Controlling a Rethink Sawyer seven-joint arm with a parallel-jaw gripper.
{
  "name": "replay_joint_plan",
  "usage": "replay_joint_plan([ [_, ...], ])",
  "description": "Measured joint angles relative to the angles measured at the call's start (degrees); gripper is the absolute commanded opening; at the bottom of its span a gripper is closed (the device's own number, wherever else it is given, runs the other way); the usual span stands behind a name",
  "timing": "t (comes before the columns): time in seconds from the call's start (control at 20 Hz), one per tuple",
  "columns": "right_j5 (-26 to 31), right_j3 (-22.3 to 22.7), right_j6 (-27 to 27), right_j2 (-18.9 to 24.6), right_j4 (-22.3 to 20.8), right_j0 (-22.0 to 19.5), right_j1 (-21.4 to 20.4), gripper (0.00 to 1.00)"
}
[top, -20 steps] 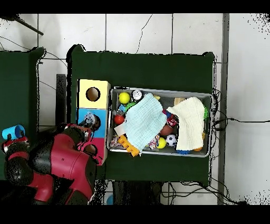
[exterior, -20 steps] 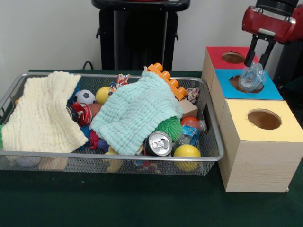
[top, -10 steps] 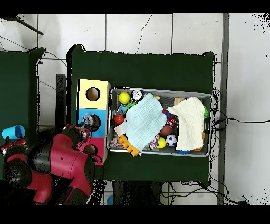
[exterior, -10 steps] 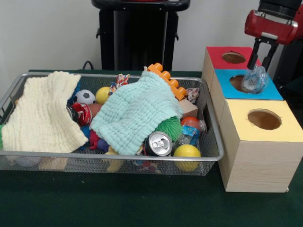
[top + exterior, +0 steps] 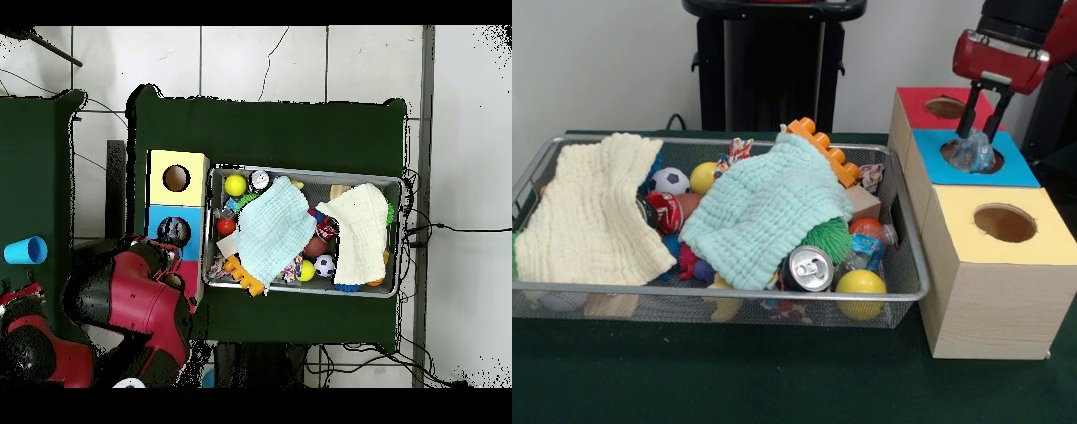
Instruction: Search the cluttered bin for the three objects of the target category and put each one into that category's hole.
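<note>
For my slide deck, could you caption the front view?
Pincer lowers a crumpled clear plastic item into the blue box's hole, beside the cluttered wire bin.

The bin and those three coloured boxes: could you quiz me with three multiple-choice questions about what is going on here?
1. Where is the crumpled clear plastic item?
A. in the wire bin
B. at the hole of the blue-topped box
C. on the yellow-topped box

2. What colour is the cloth nearest the soda can?
A. mint green
B. red
C. black

3. The gripper is
A. shut on the plastic item
B. empty over the bin
C. out of sight

Answers: 1 B, it sits over the blue-topped box's opening. 2 A, the mint green cloth overhangs the can. 3 A, its fingers straddle the item.
</note>
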Motion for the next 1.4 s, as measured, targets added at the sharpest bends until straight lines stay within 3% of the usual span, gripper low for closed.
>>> replay_joint_plan([
  [1.4,-0.12,0.77,0.0,1.96,-0.04,-1.83,0.01,0.0],
])
